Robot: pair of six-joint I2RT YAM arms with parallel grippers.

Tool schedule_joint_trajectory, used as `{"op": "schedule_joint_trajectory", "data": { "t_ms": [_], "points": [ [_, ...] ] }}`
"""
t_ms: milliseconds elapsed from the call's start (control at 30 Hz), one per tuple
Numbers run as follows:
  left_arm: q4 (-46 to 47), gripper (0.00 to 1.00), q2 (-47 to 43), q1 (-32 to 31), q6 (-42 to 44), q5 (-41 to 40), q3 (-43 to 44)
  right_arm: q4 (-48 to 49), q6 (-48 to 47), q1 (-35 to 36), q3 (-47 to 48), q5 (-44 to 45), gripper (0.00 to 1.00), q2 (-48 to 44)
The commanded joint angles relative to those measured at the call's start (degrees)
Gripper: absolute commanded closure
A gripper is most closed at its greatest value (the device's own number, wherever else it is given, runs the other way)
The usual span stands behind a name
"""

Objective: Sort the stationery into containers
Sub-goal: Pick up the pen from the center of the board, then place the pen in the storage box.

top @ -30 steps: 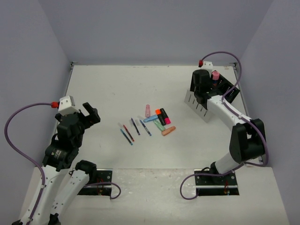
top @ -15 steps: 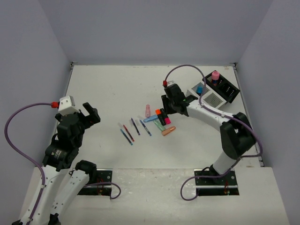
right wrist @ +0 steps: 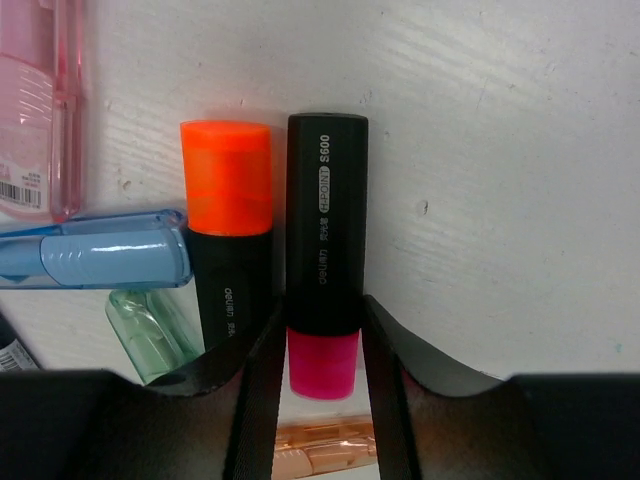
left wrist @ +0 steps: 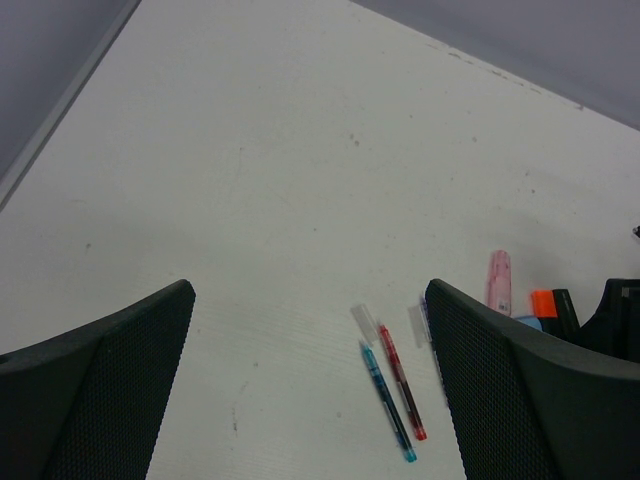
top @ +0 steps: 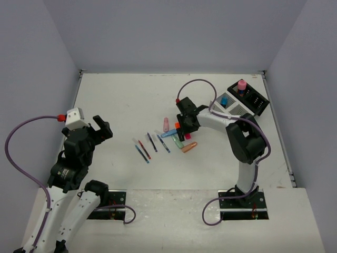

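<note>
**Q:** Location of the pink-capped highlighter [right wrist: 326, 200]?
**A:** Flat on the table [right wrist: 500, 150], centre of the right wrist view, close to the orange-capped highlighter [right wrist: 228, 220] on its left.

**Q:** Right gripper [right wrist: 324, 305]?
**A:** Its fingers are at both flanks, closing on the highlighter. They hide most of the green highlighter [right wrist: 150, 335].

**Q:** Left gripper [left wrist: 308, 290]?
**A:** Spread, holding nothing. Its lower-right finger cuts off a pen beside the red pen [left wrist: 400, 385] and blue pen [left wrist: 388, 400].

**Q:** Containers?
**A:** Upper right of the overhead view: white box [top: 238, 109], black box [top: 258, 100]. The right arm [top: 217, 119] masks the white box's lower-left edge.

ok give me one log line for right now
right claw: straddling pink-tipped black highlighter, grip unclear | left claw: open, clear of pens
</note>
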Motion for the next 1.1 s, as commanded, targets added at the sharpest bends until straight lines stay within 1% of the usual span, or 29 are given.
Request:
{"op": "schedule_joint_trajectory", "data": {
  "t_ms": [0,67,100,133,167,233,267,300,433,533,600,633,733,767,867,1067],
  "points": [
    [2.29,0.0,-0.4,-0.23,1.56,0.07,-0.51,-1.57,-0.87,0.02,3.68,0.15,0.62,2.8],
    [2.29,0.0,-0.36,-0.27,1.56,0.16,-0.51,-2.29,-1.04,-0.23,5.15,0.53,0.62,4.44],
    [2.29,0.0,-0.35,-0.28,1.56,0.23,-0.51,-2.65,-1.05,-0.31,5.48,0.88,0.65,4.78],
    [2.29,0.0,-0.35,-0.28,1.56,0.25,-0.51,-2.88,-1.05,-0.33,5.82,1.36,0.69,4.93],
    [2.29,0.0,-0.29,-0.34,1.56,0.31,-0.51,-2.88,-0.81,-0.33,5.81,2.22,0.75,4.66],
    [2.33,0.0,-0.3,-0.37,1.59,0.37,-0.51,-2.23,-0.32,-0.33,5.1,3.12,0.8,3.26],
    [2.38,0.0,-0.35,-0.37,1.64,0.42,-0.51,-1.69,-0.03,-0.33,4.51,3.96,0.86,2.28],
    [2.38,0.0,-0.35,-0.37,1.65,0.43,-0.51,-1.18,0.2,-0.33,3.99,4.85,0.89,0.67],
    [2.38,0.0,-0.19,-0.44,1.65,0.59,-0.51,1.2,0.54,-0.57,1.41,8.84,0.97,-9.69],
    [2.39,0.0,-0.18,-0.46,1.65,0.51,-0.51,2.44,0.63,-1.51,0.09,12.1,1.0,-18.55],
    [2.38,0.0,-0.18,-0.63,1.65,0.34,-0.51,3.69,0.81,-3.53,-1.65,14.85,1.0,-22.43],
    [2.38,0.0,-0.18,-0.63,1.65,0.34,-0.51,4.69,0.98,-4.81,-2.38,16.62,1.0,-24.21],
    [2.38,0.0,-0.26,-0.55,1.65,0.43,-0.51,8.96,1.06,-11.13,-5.04,16.72,1.0,-29.61],
    [2.38,0.0,-0.34,-0.54,1.65,0.35,-0.51,10.2,0.75,-13.82,-5.3,16.88,1.0,-30.22],
    [2.47,0.0,-0.27,-0.54,1.65,0.51,-0.51,11.12,-0.86,-18.28,-3.43,16.82,1.0,-29.43],
    [2.38,0.0,-0.28,-0.63,1.65,0.43,-0.6,11.15,-1.23,-22.08,-1.51,16.24,0.98,-24.06]
  ]
}}
